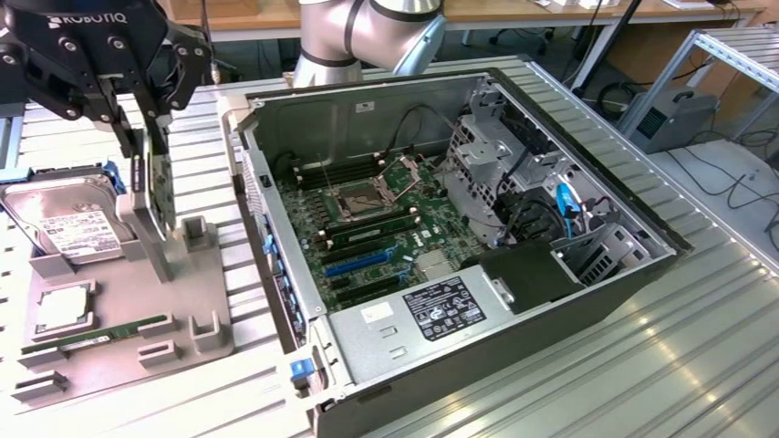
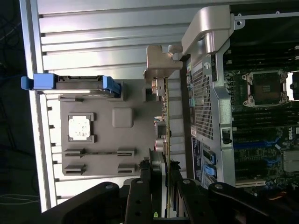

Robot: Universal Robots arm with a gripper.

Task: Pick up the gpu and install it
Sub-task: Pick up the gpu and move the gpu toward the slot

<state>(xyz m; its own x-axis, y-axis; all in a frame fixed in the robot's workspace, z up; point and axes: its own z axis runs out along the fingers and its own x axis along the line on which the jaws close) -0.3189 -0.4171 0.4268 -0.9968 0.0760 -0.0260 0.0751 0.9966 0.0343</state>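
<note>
End effector is gripping the upright gpu, jaws narrow, over the tray below; install is pending, open case sitting beside it.

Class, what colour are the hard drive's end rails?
Blue. The rails on the hard drive show best in the wrist view.

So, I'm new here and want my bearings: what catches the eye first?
The open computer case sits in the middle of the exterior view, motherboard bared. At that view's upper left, the gripper has its jaws closed on the upright gpu above a grey tray.
</note>
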